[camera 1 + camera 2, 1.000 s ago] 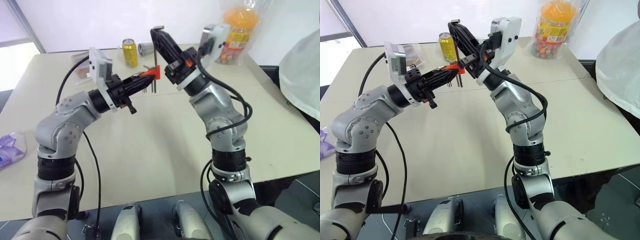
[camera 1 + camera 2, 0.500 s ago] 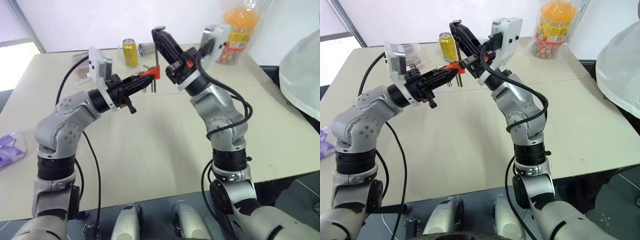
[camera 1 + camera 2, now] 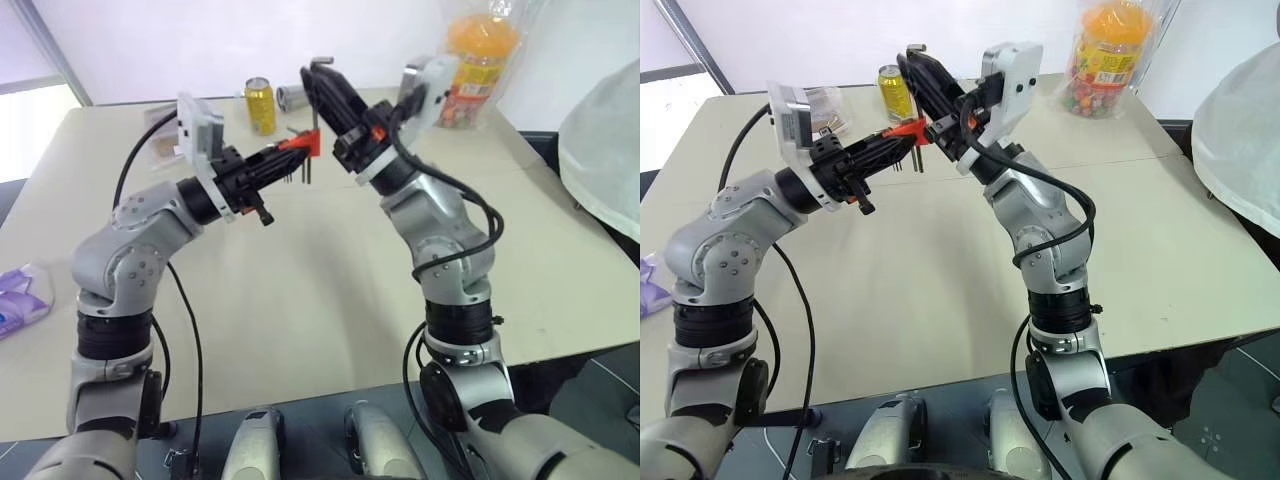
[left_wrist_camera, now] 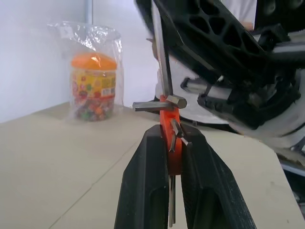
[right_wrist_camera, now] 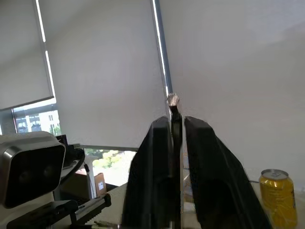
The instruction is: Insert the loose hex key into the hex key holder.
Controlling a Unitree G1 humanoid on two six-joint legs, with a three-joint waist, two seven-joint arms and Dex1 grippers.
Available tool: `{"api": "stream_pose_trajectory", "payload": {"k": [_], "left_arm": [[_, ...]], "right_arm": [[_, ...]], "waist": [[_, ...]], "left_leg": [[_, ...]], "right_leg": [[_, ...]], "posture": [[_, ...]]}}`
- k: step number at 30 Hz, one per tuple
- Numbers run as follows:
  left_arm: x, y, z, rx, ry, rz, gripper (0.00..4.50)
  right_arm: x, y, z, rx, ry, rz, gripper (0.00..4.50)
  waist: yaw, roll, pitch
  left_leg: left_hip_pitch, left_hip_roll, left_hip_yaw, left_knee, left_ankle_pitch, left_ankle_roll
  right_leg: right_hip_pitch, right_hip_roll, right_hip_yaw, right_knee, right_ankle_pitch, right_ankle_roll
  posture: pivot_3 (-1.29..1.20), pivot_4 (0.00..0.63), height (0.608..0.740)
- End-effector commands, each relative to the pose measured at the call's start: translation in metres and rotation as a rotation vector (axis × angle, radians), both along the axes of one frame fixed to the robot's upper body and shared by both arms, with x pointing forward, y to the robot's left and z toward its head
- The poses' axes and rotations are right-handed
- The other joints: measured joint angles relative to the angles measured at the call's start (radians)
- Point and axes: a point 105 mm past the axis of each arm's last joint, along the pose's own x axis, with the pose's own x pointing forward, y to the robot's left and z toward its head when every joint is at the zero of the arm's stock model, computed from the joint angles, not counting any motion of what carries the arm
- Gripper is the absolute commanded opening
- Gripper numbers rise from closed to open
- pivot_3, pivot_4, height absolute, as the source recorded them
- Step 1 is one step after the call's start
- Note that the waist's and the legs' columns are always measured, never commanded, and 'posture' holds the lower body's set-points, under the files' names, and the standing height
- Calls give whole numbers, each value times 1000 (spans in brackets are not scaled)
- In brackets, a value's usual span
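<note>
L gripper (image 4: 169,157) clamped on red hex key holder (image 4: 167,129), held above table (image 3: 300,290). R gripper (image 5: 174,138) fingers narrow w/ loose hex key (image 5: 173,110) between them, pads touching or not: cannot tell. Key runs down to holder's top. Yellow can (image 3: 260,105) behind.

Both arms raised, left tool (image 3: 290,158) clamped and right gripper opening.
</note>
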Motion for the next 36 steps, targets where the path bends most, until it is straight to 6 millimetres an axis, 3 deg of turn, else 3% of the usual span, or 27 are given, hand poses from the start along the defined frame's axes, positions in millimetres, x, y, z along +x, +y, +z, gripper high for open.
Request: {"api": "stream_pose_trajectory", "payload": {"k": [1,4,5,9,15,20,24,31,36], "left_arm": [[-3,3,17,-23,-75,19,0],[-2,3,17,-27,-76,21,0],[-1,3,17,-28,-76,22,0],[0,1,17,-33,-75,21,0],[4,-5,1,-60,-9,14,0],[10,-17,-37,-80,148,-13,0],[16,-42,-80,-77,303,-48,0],[21,-77,-117,-87,463,-117,0],[29,-83,-136,-111,575,-99,0]], "right_arm": [[-10,-1,9,-12,-62,3,2542],[-12,-4,6,-32,-67,3,4215],[-14,-7,5,-47,-69,8,4488],[-24,-26,-7,-117,-55,8,4488],[-35,-74,-34,-248,37,-61,4488],[-43,-109,-41,-335,87,-154,4488],[-46,-137,-41,-385,104,-270,4488],[-54,-140,-44,-387,109,-336,4488],[-58,-140,-47,-387,109,-376,4488]], "waist": [[0,0,0],[0,0,0],[1,0,0],[3,0,0],[4,-1,1],[2,-1,1],[6,-2,1],[8,-2,1],[8,-2,1]], "left_leg": [[0,0,0,0,0,0],[0,0,0,0,0,0],[0,0,0,0,0,0],[-1,0,0,0,0,0],[-1,0,0,0,0,0],[-1,0,0,-1,0,1],[-1,0,0,0,0,1],[-1,-1,0,0,-1,1],[-1,-1,0,0,-1,1]], "right_leg": [[0,0,0,0,0,0],[0,0,0,0,0,0],[0,0,0,0,0,0],[0,-1,0,-1,0,0],[1,0,0,-3,0,0],[1,0,0,-5,0,0],[2,1,0,-6,0,0],[2,1,1,-8,0,0],[2,1,1,-8,0,0]], "posture": [[0,150,740],[0,150,740],[0,150,740],[0,150,740],[0,150,740],[0,150,740],[0,150,740],[0,150,740],[0,150,740]]}}
